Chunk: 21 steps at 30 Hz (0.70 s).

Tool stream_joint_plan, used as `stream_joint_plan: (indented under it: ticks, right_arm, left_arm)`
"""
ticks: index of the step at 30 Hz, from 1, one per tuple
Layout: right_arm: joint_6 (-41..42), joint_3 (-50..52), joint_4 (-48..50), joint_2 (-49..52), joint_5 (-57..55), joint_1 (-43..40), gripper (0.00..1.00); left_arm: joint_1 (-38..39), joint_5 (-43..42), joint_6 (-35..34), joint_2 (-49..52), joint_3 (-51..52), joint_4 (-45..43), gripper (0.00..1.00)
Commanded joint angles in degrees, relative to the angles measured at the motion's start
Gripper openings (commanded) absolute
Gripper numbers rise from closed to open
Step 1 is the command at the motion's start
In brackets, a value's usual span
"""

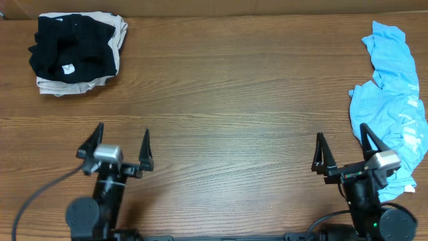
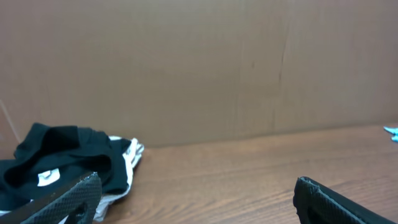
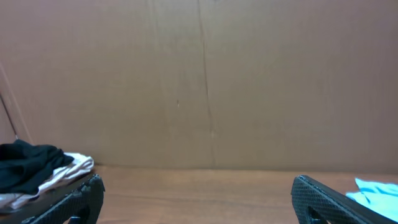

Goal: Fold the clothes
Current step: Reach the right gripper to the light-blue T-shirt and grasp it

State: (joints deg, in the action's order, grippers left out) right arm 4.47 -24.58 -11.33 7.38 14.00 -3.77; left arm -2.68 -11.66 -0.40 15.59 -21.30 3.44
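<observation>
Overhead view: crumpled light sky-blue soft T-shirt (image 1: 391, 100) heaped along right edge of brown wooden surface (image 1: 221, 100), unfolded, near end just beside right arm. Left jaws spread wide, empty, above bare wood. Right jaws likewise spread wide, holding nothing, at shirt's left edge. Black garment with white tag (image 1: 67, 50) sits on folded beige garment (image 1: 115, 33), far left corner.

Soft, even indoor light, with no harsh glare.
From overhead the wooden table (image 1: 221, 100) is evenly lit, with only faint, soft-edged shadows, and the black garment (image 1: 67, 47) loses detail in its folds. The wrist views are dimmer and softer: the cardboard wall (image 2: 217, 68) is a flat brown, and the fingertips (image 2: 68, 199) at the bottom edge are sharp.
</observation>
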Motion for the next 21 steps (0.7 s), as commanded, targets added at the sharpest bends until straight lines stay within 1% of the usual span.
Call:
stream_joint_plan:
  ticks: [1, 4, 8, 12, 17, 18, 21]
  right_arm:
    - [0.0, -7.0, -3.7, 5.1, -1.1, -0.4, 1.00]
    - [0.0, -12.7, -8.5, 10.6, -1.1, -0.4, 1.00]
    - [0.0, -20.9, -15.3, 19.7, -1.1, -0.4, 1.00]
    - [0.0, -28.4, -23.0, 29.5, -1.1, -0.4, 1.00]
    - [0.0, -37.2, -34.1, 43.1, -1.1, -0.4, 1.00]
    - [0.0, -38.9, -36.2, 46.1, -1.1, -0.4, 1.00]
    - [0.0, -41.9, -40.3, 52.7, -1.1, -0.4, 1.00]
  left_arm:
    - [-0.3, -2.1, 1.2, 7.7, -7.5, 2.4, 1.00]
    - [-0.3, -3.6, 2.5, 15.8, -14.7, 7.0, 1.00]
    - [-0.3, -3.6, 6.8, 27.4, -26.5, 15.0, 1.00]
    - [-0.3, -4.3, 7.8, 38.3, -39.3, 23.7, 1.00]
    - [-0.3, -10.9, 9.7, 52.3, -54.8, 37.5, 1.00]
    - [-0.3, -11.7, 9.6, 55.5, -57.8, 40.6, 1.00]
    - [-0.3, -12.3, 9.6, 62.5, -63.3, 46.1, 1.00]
